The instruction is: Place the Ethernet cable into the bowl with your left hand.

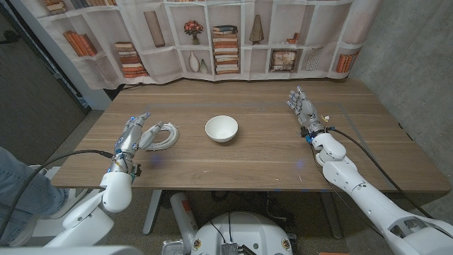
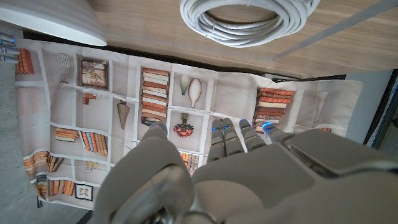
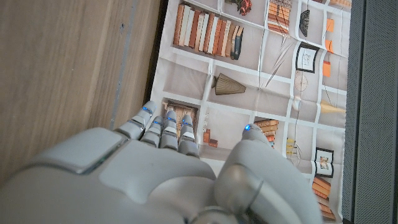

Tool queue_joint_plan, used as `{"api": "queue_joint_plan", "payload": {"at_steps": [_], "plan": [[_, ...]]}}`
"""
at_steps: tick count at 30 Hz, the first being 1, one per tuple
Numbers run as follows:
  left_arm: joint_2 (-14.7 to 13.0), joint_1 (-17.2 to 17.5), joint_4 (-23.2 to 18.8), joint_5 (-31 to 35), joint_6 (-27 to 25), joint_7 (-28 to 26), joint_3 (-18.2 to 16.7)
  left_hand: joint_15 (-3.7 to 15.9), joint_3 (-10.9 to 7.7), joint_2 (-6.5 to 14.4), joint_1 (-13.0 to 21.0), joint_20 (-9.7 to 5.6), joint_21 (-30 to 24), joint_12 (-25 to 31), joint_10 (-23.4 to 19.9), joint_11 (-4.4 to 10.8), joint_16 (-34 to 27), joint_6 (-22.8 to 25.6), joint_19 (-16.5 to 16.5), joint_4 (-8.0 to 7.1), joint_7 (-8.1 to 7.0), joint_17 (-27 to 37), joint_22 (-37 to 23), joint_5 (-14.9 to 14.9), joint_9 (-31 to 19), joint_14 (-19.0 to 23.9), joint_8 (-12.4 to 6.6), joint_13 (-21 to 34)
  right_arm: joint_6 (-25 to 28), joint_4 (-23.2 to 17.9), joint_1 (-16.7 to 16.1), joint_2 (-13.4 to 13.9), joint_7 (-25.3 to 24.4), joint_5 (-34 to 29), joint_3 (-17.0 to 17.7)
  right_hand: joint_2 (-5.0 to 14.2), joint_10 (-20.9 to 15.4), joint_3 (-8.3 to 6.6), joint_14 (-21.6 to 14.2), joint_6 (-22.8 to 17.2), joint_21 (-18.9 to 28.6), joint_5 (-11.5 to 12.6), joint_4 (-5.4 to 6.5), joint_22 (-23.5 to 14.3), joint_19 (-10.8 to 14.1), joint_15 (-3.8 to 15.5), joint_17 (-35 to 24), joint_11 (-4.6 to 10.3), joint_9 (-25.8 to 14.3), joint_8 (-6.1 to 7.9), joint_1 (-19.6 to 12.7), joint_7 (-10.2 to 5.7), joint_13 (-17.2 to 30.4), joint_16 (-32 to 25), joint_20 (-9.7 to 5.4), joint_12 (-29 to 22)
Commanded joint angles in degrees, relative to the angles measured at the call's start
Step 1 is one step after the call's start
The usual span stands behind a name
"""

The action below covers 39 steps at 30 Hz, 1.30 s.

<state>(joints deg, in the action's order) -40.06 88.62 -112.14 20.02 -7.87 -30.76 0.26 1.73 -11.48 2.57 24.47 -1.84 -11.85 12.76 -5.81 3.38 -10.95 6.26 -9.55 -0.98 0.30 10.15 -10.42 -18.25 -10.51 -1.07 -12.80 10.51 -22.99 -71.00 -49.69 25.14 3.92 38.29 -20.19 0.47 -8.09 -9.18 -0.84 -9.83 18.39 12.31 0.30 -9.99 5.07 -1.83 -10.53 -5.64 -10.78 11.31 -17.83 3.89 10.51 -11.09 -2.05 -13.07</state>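
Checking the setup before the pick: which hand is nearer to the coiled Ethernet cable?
Left. The left hand is right beside the Ethernet cable, fingers apart, holding nothing. The right hand is far across the table, beyond the bowl.

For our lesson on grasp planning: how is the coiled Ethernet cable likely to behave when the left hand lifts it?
The Ethernet cable lies in a loose white coil with no tie visible, so its loops would probably sag or spread if pinched at one spot. It looks thin and light, likely easy to lift. The left hand sits open beside it; the bowl looks just wide enough, so loops may overhang.
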Motion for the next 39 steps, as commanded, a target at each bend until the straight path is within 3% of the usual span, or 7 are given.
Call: {"api": "queue_joint_plan", "payload": {"at_steps": [1, 39], "plan": [[0.3, 0.2, -0.8, 2.4, -3.6, 0.3, 0.4, 0.40, -0.19, 0.0, 0.8, -0.33, 0.0, -0.1, -0.5, 0.41, 0.1, 0.6, -1.2, 0.37, -0.02, 0.0, -0.1, -0.4, -0.3, 0.2, 0.08, 0.3, 0.1, -0.3, -0.5, -0.2, -0.3, 0.4, 0.1, 0.61, -0.5, -0.05, -0.3, -0.1, -0.1, -0.1, -0.21, -0.2, 0.7, -0.13, -0.1, -0.04, -0.1, -0.14, 0.1, 0.11, 0.3, 0.2, -1.45, 0.3], [-1.3, -2.4, -5.5, 9.1, -19.0, 7.2, 4.7, 0.12, -0.02, -1.7, 4.0, -0.23, 0.2, -0.2, -1.3, 0.02, 0.1, 1.4, -1.3, 2.83, -0.05, 0.0, 0.0, -0.7, -0.4, 0.6, 0.12, 0.4, -0.8, -0.4, -1.3, 0.2, 0.0, 1.0, 0.7, 0.80, -0.7, -0.04, -0.6, 0.2, -0.7, -0.1, -0.54, -0.3, 1.2, -0.19, -0.1, -0.42, -0.1, -0.13, -0.1, 0.16, 0.3, 0.2, -1.48, 0.3]]}}
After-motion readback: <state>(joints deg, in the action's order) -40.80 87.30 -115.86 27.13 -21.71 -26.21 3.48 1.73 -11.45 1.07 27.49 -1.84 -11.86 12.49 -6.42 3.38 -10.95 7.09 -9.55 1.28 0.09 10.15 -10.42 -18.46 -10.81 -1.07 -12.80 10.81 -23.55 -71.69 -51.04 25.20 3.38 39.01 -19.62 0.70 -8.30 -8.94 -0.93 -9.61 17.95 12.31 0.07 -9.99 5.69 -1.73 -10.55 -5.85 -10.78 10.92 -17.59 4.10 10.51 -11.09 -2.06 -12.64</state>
